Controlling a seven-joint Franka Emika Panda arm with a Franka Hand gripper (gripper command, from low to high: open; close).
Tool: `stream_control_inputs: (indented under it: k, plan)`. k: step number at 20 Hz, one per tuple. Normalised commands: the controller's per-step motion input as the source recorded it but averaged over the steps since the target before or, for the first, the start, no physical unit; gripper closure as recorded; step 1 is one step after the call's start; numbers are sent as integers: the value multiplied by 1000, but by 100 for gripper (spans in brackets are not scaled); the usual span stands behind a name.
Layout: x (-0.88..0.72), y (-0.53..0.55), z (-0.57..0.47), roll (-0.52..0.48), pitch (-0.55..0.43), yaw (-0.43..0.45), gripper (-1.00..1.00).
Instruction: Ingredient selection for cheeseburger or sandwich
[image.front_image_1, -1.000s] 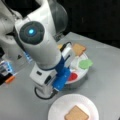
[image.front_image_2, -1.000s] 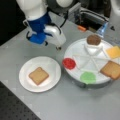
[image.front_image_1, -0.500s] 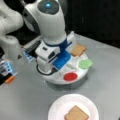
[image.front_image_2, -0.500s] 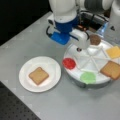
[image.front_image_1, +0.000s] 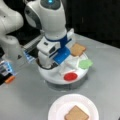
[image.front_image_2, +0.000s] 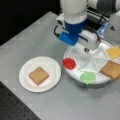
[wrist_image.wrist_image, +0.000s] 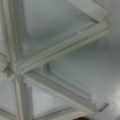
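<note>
The gripper (image.front_image_2: 86, 50) is positioned low over the white sectioned tray (image.front_image_2: 75, 66), close to the hub where the dividers meet; whether its fingers are apart or together cannot be told, and no piece is seen in them. In the wrist view the tray dividers (wrist_image.wrist_image: 62, 47) and bare compartments are shown.

One toast square (image.front_image_2: 38, 75) lies flat on the paper plate (image.front_image_2: 53, 72), a corner turned toward a front view's bottom, with a bare plate margin on all sides. A second toast square (image.front_image_2: 111, 69) is seated in a compartment at a front view's right, touching the rim. The yellow cheese square (image.front_image_2: 114, 52) occupies the compartment above it. The red disc (image.front_image_2: 69, 63) and green leaf (image.front_image_2: 87, 77) lie in adjacent compartments at the near rim. In both front views, bare table (image.front_image_1: 107, 60) is seen around tray and plate.
</note>
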Motion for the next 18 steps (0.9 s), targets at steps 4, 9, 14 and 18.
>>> stream_control_inputs:
  k: [4, 9, 14, 18]
  plan:
    - [-366, 353, -102, -259, -38, 101, -100]
    - [-283, 111, -129, -212, -89, 84, -100]
    - [-199, -8, -134, -183, -99, 80, -100]
    - [-170, 33, -179, -158, -122, 104, -100]
